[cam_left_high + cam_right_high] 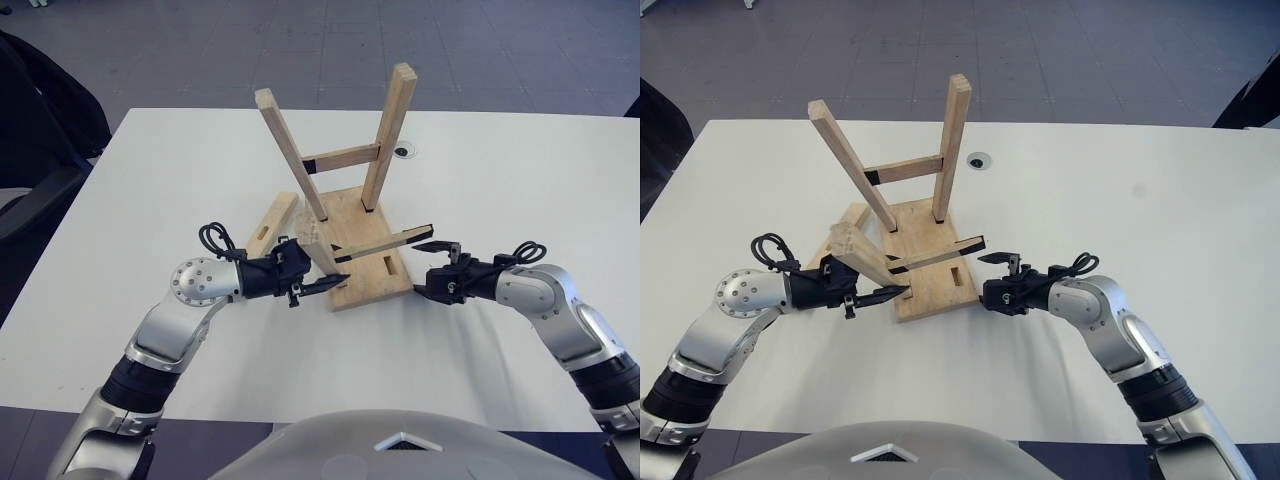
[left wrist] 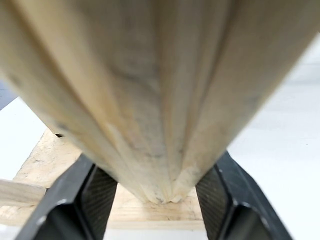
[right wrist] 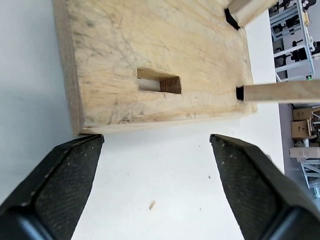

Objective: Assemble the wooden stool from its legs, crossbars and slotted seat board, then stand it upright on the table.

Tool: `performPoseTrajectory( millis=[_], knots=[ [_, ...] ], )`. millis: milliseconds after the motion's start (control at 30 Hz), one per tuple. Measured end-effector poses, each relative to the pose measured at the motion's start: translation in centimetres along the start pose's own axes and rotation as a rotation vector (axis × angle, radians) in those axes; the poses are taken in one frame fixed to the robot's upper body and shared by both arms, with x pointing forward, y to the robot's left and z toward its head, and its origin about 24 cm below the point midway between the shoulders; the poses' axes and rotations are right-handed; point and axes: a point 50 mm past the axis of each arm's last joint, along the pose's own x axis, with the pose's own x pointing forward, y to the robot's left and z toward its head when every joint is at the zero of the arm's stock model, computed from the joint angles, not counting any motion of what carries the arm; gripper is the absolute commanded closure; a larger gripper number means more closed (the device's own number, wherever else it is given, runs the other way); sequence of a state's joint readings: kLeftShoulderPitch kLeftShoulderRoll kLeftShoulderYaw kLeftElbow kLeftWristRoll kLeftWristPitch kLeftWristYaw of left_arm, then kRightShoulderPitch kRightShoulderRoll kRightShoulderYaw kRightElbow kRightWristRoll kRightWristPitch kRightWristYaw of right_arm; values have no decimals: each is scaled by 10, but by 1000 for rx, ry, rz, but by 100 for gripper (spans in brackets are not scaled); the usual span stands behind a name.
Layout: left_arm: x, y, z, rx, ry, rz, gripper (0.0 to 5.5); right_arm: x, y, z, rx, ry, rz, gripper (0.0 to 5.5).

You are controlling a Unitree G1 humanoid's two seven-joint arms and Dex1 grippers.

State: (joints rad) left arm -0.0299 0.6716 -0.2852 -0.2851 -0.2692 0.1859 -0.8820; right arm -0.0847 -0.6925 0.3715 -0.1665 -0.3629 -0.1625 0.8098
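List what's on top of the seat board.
Two far legs joined by a crossbar stand on the seat board; a third leg stands at its near-left corner, between the left gripper's opening fingers. Its slot is hidden.

No legible txt, labels or nos. anywhere.

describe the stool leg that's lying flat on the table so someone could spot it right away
On the white table, the seat board lies flat in the middle, with two standing legs at its far end. Beside its left edge, a loose leg lies flat on the table top. Like the leg between the left pincer's opening fingers, nothing grips it, and it shows an empty slot.
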Motion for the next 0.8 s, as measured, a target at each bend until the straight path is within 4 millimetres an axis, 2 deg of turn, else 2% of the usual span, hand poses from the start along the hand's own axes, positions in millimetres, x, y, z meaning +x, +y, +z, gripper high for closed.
performPoseTrajectory(
  millis=[267, 533, 800],
  knots=[
    [-2, -4, -5, -39, 16, 0, 141, 3, 2, 3, 9, -29, 6, 157],
    [-26, -8, -19, -83, 101, 63, 7, 4, 4, 9, 9, -52, 1, 157],
    [-46, -17, -37, -145, 150, 91, 3, 4, 4, 9, 8, -53, 1, 157]
  ],
)
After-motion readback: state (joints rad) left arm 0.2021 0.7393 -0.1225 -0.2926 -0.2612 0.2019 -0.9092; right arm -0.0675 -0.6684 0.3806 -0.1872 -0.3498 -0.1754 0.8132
